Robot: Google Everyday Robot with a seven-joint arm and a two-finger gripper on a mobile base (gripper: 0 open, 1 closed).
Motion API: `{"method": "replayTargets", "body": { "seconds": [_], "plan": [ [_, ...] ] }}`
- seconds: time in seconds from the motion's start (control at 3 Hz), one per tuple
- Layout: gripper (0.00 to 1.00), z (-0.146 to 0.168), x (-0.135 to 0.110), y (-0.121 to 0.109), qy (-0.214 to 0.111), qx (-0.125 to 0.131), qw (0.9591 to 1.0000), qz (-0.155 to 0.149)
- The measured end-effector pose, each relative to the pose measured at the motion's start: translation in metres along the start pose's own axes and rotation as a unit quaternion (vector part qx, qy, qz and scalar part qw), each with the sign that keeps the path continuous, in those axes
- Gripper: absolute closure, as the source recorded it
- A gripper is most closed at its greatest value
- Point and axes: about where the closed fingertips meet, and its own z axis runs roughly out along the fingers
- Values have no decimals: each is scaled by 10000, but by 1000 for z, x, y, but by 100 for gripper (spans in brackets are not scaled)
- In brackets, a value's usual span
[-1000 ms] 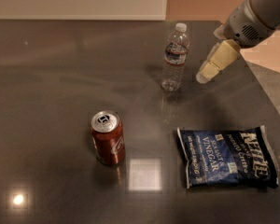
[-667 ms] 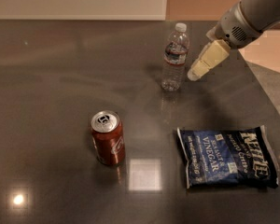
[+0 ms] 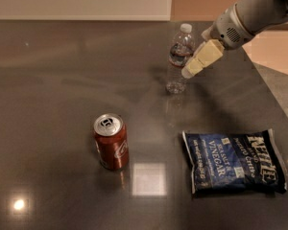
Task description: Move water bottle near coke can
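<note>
The water bottle is clear with a white cap and a dark label, and stands upright at the back middle of the dark table. The coke can is red with a silver top and stands upright at the front, well to the left of and nearer than the bottle. My gripper comes in from the upper right on a grey arm. Its cream tip is right beside the bottle's right side at label height, overlapping its edge. I cannot tell whether it touches the bottle.
A blue salt-and-vinegar chip bag lies flat at the front right, to the right of the can. The table's right edge runs diagonally behind the bag. A pale wall runs along the back.
My gripper has moved left and down, from off to the bottle's right to right against its side. The bottle, the can and the bag have not moved.
</note>
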Motion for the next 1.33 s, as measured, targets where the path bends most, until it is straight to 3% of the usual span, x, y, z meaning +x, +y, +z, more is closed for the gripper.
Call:
{"method": "replayTargets", "body": {
  "seconds": [0.33,0.67,1.33],
  "plan": [
    [0,8,-6,-1,-141,-53,9999,-53],
    [18,15,-13,-2,-239,-115,9996,-86],
    [65,19,-23,4,-406,-403,9983,-149]
  ]
}}
